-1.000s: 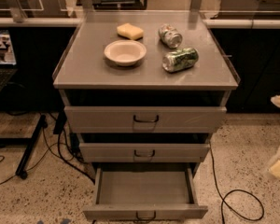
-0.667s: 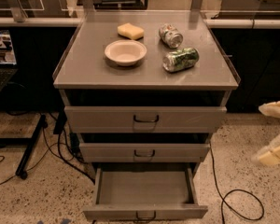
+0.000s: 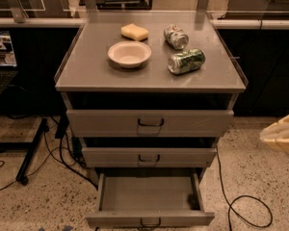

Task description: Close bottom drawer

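The bottom drawer [image 3: 149, 219] of the grey metal cabinet is pulled far out and its inside is bare. Its small dark wire handle [image 3: 150, 222] sits at the centre of the front panel, at the lower edge of the view. The top drawer [image 3: 149, 122] and the middle drawer [image 3: 149, 156] stand slightly out. My gripper [image 3: 284, 134], with cream-coloured fingers, reaches in from the right edge at the height of the top drawer, well right of the cabinet and above the bottom drawer. It touches nothing.
On the cabinet top [image 3: 86, 71] lie a white bowl [image 3: 129, 54], a yellow sponge [image 3: 134, 32] and two crushed cans [image 3: 186, 60] [image 3: 176, 36]. Black cables [image 3: 245, 211] run over the speckled floor on both sides. A black stand leg [image 3: 31, 150] is at the left.
My gripper has come further into view from the right edge. The drawers have not moved.
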`<state>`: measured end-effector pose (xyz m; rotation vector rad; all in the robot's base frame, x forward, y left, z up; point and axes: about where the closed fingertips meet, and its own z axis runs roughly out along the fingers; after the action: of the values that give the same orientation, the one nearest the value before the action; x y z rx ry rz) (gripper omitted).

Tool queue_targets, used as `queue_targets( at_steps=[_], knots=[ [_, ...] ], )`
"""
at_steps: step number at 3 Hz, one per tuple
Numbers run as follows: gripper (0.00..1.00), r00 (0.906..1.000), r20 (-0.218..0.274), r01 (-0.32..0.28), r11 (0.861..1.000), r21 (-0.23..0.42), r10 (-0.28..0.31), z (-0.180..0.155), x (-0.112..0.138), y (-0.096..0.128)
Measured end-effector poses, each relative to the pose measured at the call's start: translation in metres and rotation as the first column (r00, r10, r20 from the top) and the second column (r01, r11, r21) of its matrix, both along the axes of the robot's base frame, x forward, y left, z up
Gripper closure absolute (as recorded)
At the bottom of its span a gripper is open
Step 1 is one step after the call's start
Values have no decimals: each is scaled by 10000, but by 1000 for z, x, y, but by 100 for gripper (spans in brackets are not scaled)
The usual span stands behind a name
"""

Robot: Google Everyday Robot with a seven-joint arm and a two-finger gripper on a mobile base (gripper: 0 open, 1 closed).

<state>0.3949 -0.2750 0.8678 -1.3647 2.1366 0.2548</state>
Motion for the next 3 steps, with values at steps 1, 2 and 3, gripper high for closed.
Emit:
queue_targets(
  at_steps=[1,2,3],
  knots=[
    [100,9980,-16,637,9969,469,-637,-29,3,-4],
    [100,9851,-581,1678,9777,1265,-1616,-99,14,-8],
    [100,9543,-1727,2709,9500,1556,-2438,-184,23,-14]
  ],
)
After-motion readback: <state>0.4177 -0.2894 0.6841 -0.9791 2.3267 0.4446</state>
